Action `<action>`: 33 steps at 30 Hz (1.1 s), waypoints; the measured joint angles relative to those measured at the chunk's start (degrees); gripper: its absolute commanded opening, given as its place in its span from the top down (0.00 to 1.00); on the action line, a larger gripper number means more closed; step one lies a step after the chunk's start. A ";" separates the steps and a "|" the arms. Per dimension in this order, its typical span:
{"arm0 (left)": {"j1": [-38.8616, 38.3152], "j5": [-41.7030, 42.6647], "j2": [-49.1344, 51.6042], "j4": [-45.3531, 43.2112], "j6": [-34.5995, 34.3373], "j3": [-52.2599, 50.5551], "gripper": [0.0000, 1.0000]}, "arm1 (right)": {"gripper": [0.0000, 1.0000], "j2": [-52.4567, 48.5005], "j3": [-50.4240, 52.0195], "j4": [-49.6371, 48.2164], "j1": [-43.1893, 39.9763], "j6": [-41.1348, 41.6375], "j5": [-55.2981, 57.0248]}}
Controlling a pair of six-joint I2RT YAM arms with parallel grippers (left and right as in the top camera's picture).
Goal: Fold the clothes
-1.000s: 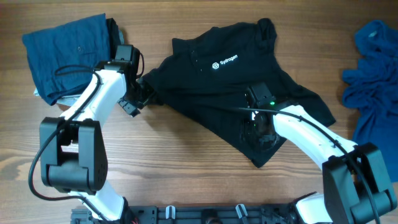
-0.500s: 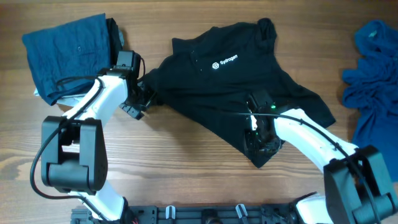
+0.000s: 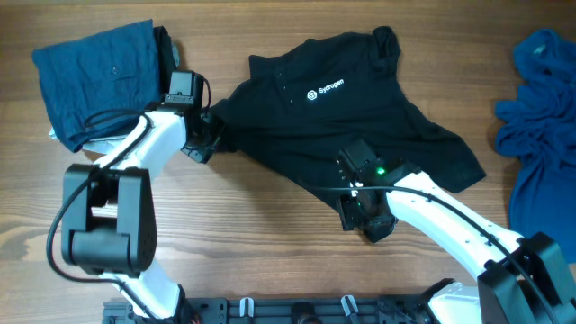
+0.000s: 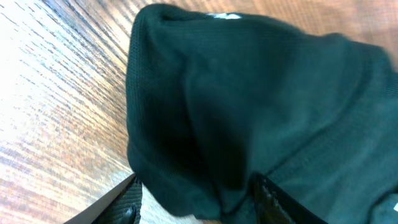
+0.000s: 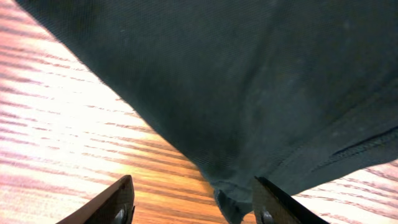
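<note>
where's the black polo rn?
Overhead view: the black polo lies spread centrally, between the folded blue garment at upper left and the crumpled blue clothes at the right edge.

Black polo shirt point(image 3: 342, 126) lies rumpled mid-table point(image 3: 270, 261), white logo up. Left gripper point(image 3: 205, 139) at its left edge; right gripper point(image 3: 364, 216) at its lower corner. Folded blue garment point(image 3: 94, 76) upper left; blue heap point(image 3: 540, 108) far right.

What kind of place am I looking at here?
Likely a robotics lab bench: a white left arm and right arm at a wooden table, over a black polo shirt, a folded blue garment beside.
</note>
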State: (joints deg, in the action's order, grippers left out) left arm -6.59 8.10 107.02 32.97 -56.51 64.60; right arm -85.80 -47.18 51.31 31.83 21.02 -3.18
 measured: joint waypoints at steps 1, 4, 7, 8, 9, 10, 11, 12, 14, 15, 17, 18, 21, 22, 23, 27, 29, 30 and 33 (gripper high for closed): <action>0.00 -0.04 0.76 -0.04 -0.02 0.00 0.48 | 0.39 0.00 0.00 -0.11 0.00 0.17 0.31; 0.02 0.17 1.20 -0.79 -0.42 0.26 0.61 | 0.42 0.00 0.13 -0.57 0.00 0.48 0.76; 0.02 0.17 1.53 -0.90 -0.70 0.33 0.63 | 0.43 0.00 0.24 -0.57 0.00 0.81 0.92; 0.02 0.20 1.55 -0.90 -0.81 0.33 0.63 | 0.39 0.00 0.24 -0.57 0.00 0.81 0.92; 0.02 0.17 1.57 -0.87 -0.81 0.33 0.62 | 0.37 0.00 0.24 -0.57 0.00 0.81 0.92; 0.02 0.17 1.57 -0.87 -0.81 0.33 0.62 | 0.35 0.00 0.24 -0.52 0.00 0.98 0.92; 0.02 0.20 1.57 -0.90 -0.83 0.33 0.62 | 0.34 0.00 0.24 -0.50 0.00 0.98 0.92; 0.02 0.20 1.57 -0.90 -0.81 0.33 0.61 | 0.33 0.00 0.24 -0.48 0.00 1.07 0.94; 0.00 0.20 1.57 -0.90 -0.81 0.33 0.61 | 0.33 0.00 0.24 -0.46 0.00 1.25 0.96; 0.00 0.20 1.57 -0.90 -0.81 0.33 0.61 | 0.33 0.00 0.24 -0.33 0.02 1.31 1.11; 0.02 0.22 1.57 -0.92 -0.81 0.35 0.61 | 0.33 0.00 0.24 0.33 0.00 2.47 2.01; 0.02 0.24 1.57 -0.92 -0.81 0.33 0.61 | 0.31 0.00 0.24 0.37 0.00 2.93 2.25; 0.02 0.35 1.57 -0.94 -0.81 0.35 0.61 | 0.26 0.00 0.26 0.28 0.00 3.58 2.38; 0.02 0.35 1.57 -0.92 -0.81 0.35 0.61 | 0.27 0.00 0.28 -0.13 0.00 3.65 2.34; 0.02 0.35 1.57 -0.92 -0.81 0.35 0.61 | 0.27 0.00 0.28 -0.57 0.00 3.91 2.08; 0.02 0.37 1.57 -0.87 -0.81 0.35 0.59 | 0.27 0.00 0.35 -1.16 0.00 9.92 0.17; 0.00 0.37 1.57 -0.70 -0.81 0.39 0.59 | 0.28 0.00 0.87 -1.18 0.00 11.56 0.00; 0.02 0.37 1.57 -0.68 -0.79 0.39 0.59 | 0.27 0.00 1.31 -1.22 0.00 12.44 -0.04; 0.02 0.37 1.57 -0.63 -0.79 0.39 0.59 | 0.29 0.00 3.50 -1.46 0.00 19.39 0.31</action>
State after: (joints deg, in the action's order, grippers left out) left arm -6.57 8.47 108.60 32.34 -57.30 64.99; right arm -85.80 -43.68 49.84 31.83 40.40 -2.87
